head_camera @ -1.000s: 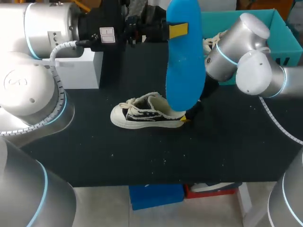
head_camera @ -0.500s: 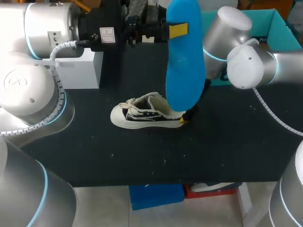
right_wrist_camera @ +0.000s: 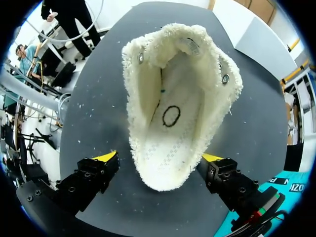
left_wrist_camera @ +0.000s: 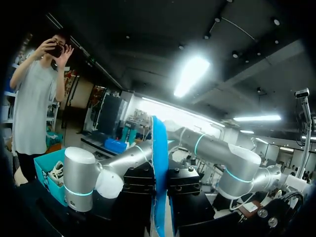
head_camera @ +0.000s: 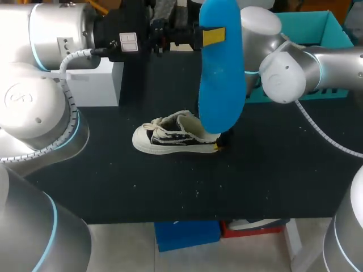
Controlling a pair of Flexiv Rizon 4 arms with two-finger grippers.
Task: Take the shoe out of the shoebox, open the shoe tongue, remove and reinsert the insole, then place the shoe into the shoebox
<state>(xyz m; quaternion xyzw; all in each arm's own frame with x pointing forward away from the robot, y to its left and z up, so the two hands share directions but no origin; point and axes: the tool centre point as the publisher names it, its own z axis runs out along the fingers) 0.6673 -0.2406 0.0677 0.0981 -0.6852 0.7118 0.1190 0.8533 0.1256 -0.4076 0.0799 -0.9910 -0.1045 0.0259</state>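
text: "OZI" readable | shoebox [head_camera: 309,28] print: partly hidden, partly legible

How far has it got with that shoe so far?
Done: the shoe lies on the table, out of the shoebox, its insole removed. In hand: the left gripper holds the blue insole aloft; the right gripper straddles the heel, open. Left: reinsert the insole, box the shoe.

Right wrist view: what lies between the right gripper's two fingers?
The shoe: its heel end sits between the right gripper's open fingers, with bare table showing between shoe and one finger.
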